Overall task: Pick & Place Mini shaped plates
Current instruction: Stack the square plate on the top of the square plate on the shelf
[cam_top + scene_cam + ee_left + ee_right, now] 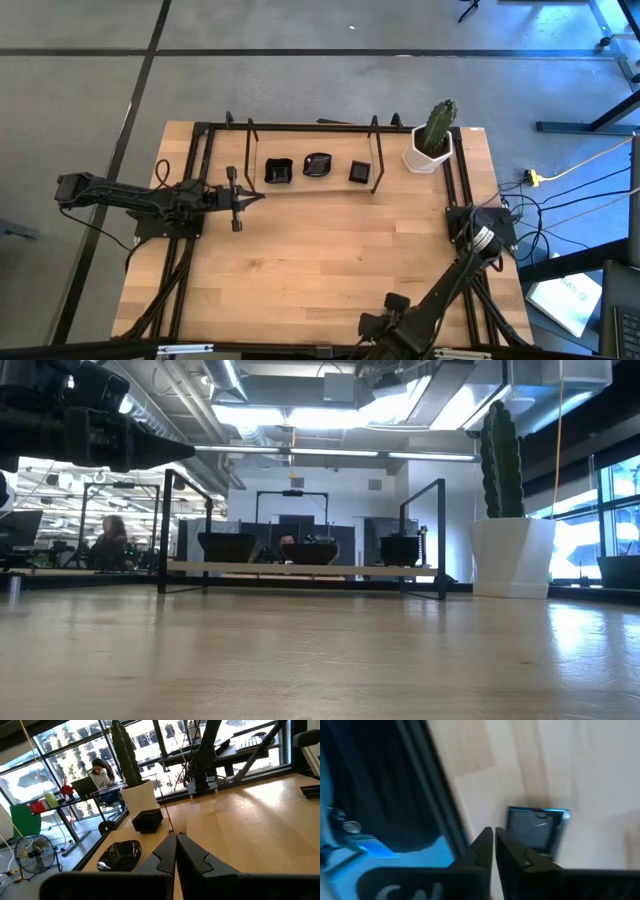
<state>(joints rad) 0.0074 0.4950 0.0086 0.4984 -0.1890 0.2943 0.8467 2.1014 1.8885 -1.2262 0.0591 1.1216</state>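
Left gripper (258, 198), fingers pressed together (holding nothing), hovers just left of three black plate stacks (318, 166); right gripper (493, 842) also closed.

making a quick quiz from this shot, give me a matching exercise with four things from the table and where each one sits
Things:
1. white pot with cactus
2. left gripper
3. square stack of black plates
4. right gripper

Places or states:
a. shut, empty, just left of the plate row
b. far right corner of the table
c. right end of the row of three plate stacks
d. low at the table's near edge, fingers together

Pairs: 1-b, 2-a, 3-c, 4-d
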